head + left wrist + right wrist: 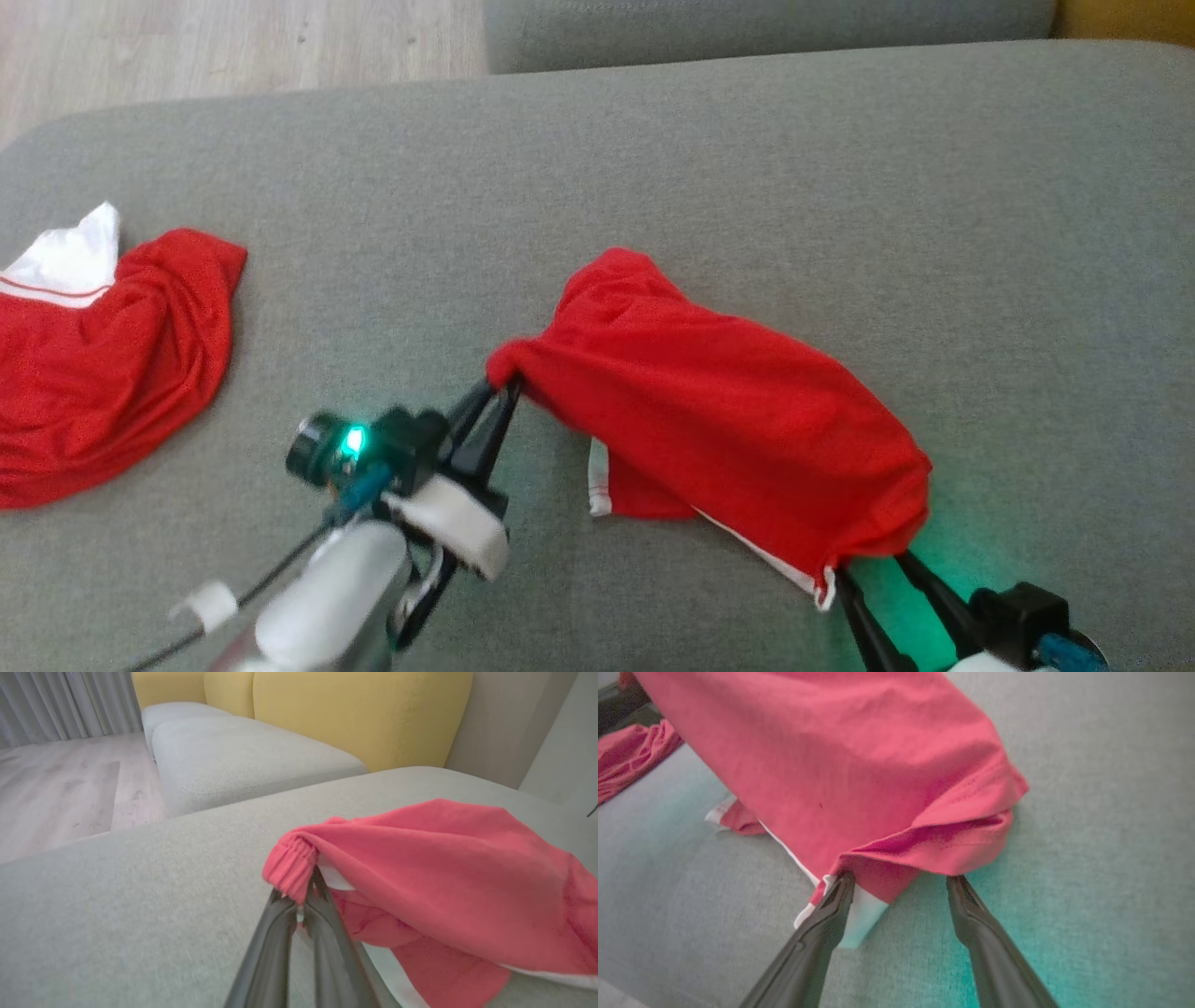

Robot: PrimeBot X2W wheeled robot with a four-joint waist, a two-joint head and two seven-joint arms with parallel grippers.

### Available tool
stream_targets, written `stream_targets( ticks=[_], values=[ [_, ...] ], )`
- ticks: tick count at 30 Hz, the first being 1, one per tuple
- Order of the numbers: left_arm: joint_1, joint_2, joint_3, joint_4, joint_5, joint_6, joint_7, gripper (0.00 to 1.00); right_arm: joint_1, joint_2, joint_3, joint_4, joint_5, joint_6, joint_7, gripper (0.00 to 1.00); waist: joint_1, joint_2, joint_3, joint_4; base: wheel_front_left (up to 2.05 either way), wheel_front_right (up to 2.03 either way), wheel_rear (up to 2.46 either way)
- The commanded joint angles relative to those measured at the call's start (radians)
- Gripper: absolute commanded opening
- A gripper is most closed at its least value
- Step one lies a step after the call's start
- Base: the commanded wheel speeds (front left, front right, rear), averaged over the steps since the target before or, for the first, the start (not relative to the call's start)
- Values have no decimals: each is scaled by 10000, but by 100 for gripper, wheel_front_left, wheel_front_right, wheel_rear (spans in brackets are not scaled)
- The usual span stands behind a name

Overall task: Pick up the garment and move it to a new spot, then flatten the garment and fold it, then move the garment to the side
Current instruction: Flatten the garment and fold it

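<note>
A red garment (719,411) with white trim lies bunched on the grey cushion (653,168), its left end lifted. My left gripper (502,385) is shut on that end, a ribbed red hem (292,868) pinched at the fingertips. My right gripper (873,565) stands open at the garment's lower right corner, fingers spread wide; the fingertips (843,882) touch the edge of the red cloth (859,765) and white trim, with nothing pinched between them.
A second red and white garment (103,355) lies crumpled at the cushion's left edge. Wooden floor (233,47) lies beyond the far left. Another grey seat (233,760) and yellow backrests (355,714) stand behind.
</note>
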Motion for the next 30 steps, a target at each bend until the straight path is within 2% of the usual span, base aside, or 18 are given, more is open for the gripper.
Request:
stream_targets(
  ticks=[1,6,10,18,24,26,27,30],
  values=[
    [-709,181,432,-192,115,-10,-139,0,-81,-369,267,-294,135,-6,108,100,0,0,79,70,0,0,0],
    [-1442,63,617,160,297,-137,-220,0,-112,-978,790,-715,1013,-6,824,100,0,0,393,226,0,0,0],
    [-2067,-1,869,289,522,-203,-250,0,-265,-1353,918,-980,1264,-6,791,100,0,0,598,280,0,0,0],
    [-3079,-66,1609,402,893,-565,-256,0,-766,-2061,1809,-1854,1829,-6,883,100,0,0,952,148,0,0,0],
    [-3857,-25,1831,979,1045,-791,-257,0,-2270,-2849,3680,-2556,2251,-6,1038,100,0,0,1312,-99,0,0,0],
    [-4159,-59,1835,1193,1098,-846,-257,0,-3013,-3075,4476,-2527,2521,-6,1147,100,0,0,1448,-98,0,0,0],
    [-4159,-59,1835,1193,1098,-846,-257,0,-3013,-3075,4476,-2527,2521,-6,1147,100,0,0,1448,-98,0,0,0],
    [-4577,-196,1851,1451,1147,-904,-257,0,-4172,-3364,5781,-2234,2835,-6,1286,100,0,0,1637,-2,0,0,0]
  ],
)
